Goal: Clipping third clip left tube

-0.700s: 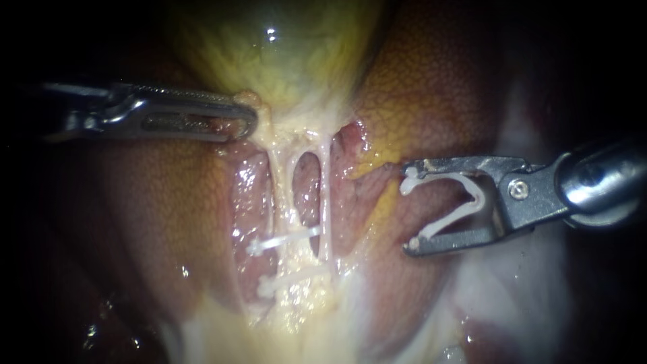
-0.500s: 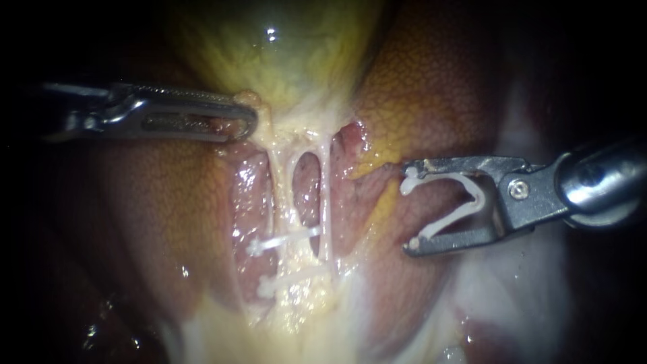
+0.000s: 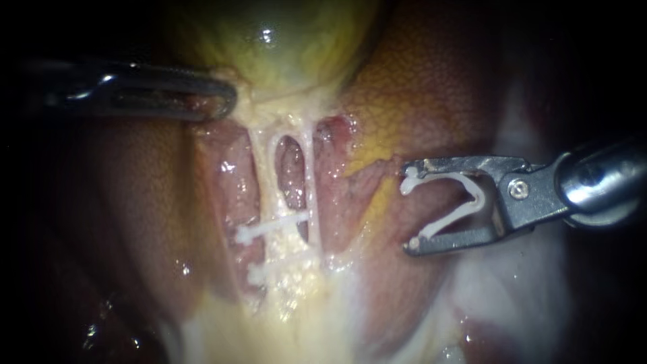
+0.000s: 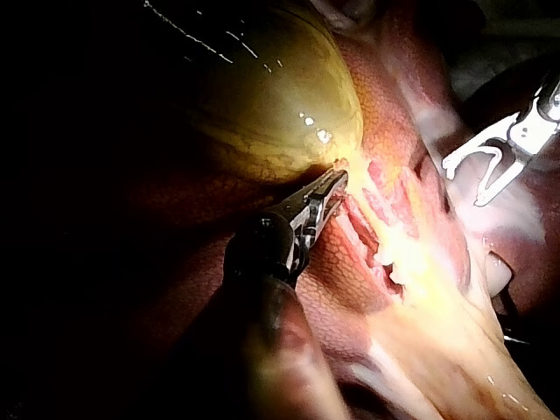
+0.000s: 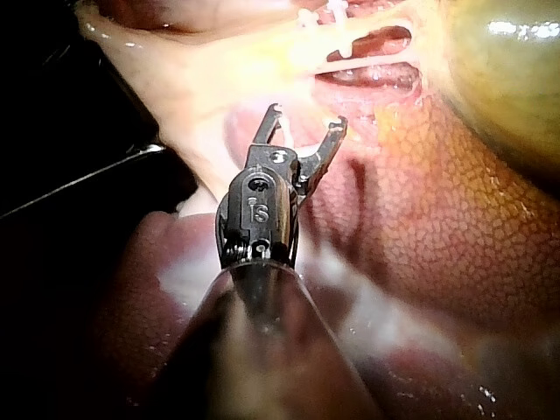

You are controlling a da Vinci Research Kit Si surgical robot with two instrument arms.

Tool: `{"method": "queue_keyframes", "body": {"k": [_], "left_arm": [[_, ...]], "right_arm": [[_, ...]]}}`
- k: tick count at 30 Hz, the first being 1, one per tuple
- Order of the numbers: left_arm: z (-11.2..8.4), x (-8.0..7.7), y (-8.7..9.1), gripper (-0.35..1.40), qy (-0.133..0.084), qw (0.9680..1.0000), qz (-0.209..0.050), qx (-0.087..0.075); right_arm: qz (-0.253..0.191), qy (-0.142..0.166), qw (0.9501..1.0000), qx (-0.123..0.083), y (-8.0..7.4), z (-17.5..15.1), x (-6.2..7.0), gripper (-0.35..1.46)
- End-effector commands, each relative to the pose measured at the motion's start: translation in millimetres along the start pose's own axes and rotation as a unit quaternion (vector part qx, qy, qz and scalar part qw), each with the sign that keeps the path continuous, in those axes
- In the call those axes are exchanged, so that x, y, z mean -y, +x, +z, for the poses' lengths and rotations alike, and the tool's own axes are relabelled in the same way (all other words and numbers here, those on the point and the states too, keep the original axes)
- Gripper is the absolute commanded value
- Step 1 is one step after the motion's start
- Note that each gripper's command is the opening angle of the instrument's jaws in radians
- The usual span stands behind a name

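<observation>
Two white clips, one (image 3: 273, 226) nearer the left jaws and one (image 3: 283, 267) farther off, already sit across the left tube (image 3: 261, 182). The third clip (image 3: 478, 197) is not yet on it, so the step looks about half done. What is left, as I judge it, is to carry the clip across, straddle the tube and squeeze.

The right instrument (image 3: 409, 207) holds its jaws wide apart. The third clip sits spread open between them, one arm lying along each jaw, so both jaws bear on it. Its mouth faces ahead of the jaws, toward the tubes, and it lies in line with the instrument's shaft. It hangs over the liver (image 3: 431, 87), well apart from the left tube, with the right tube (image 3: 311, 182) between them.

The left instrument (image 3: 228, 101) has its jaws pressed together on pale tissue at the neck of the gallbladder (image 3: 283, 54). From here they seem to be holding it taut.

The left tube starts just beside those jaw tips and runs straight away from them toward the yellow fat. Its length lies roughly square to the way the open clip points. The bare stretch, between the left jaws and the nearer clip, looks the likely seat for the third one.
</observation>
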Motion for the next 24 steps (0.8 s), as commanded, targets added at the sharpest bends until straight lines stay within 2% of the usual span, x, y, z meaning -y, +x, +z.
{"method": "queue_keyframes", "body": {"k": [1,5,7,9,11,18,21,24], "left_arm": [[-0.2,0.0,-0.2,-0.35,-0.001,1.0,0.0,0.002],[-0.2,0.2,0.0,-0.35,-0.003,1.0,0.003,0.003],[0.1,0.3,0.2,-0.35,-0.004,1.0,0.004,0.003],[0.3,0.5,0.5,-0.35,-0.005,1.0,0.004,0.004],[0.4,0.6,0.6,-0.35,-0.008,1.0,0.004,0.004],[0.5,0.7,0.7,-0.35,-0.006,1.0,0.004,0.004],[0.6,0.8,0.7,-0.35,-0.006,1.0,0.004,0.004],[0.7,0.8,0.7,-0.35,-0.006,1.0,0.004,0.004]], "right_arm": [[0.0,0.002,1.0,0.001,0.0,0.0,0.0,0.5],[0.003,0.013,0.9999,-0.01,0.2,0.3,-0.1,0.5],[0.014,0.023,0.9994,-0.023,0.3,0.5,-0.3,0.5],[0.037,0.039,0.9973,-0.05,0.4,1.0,-0.6,0.5],[0.052,0.052,0.9953,-0.063,0.5,1.4,-0.9,0.5],[0.106,0.094,0.9832,-0.115,0.3,2.1,-2.0,0.5],[0.129,0.115,0.9751,-0.14,0.3,2.5,-2.5,0.5],[0.143,0.132,0.9686,-0.154,0.3,3.0,-3.1,0.5]]}}
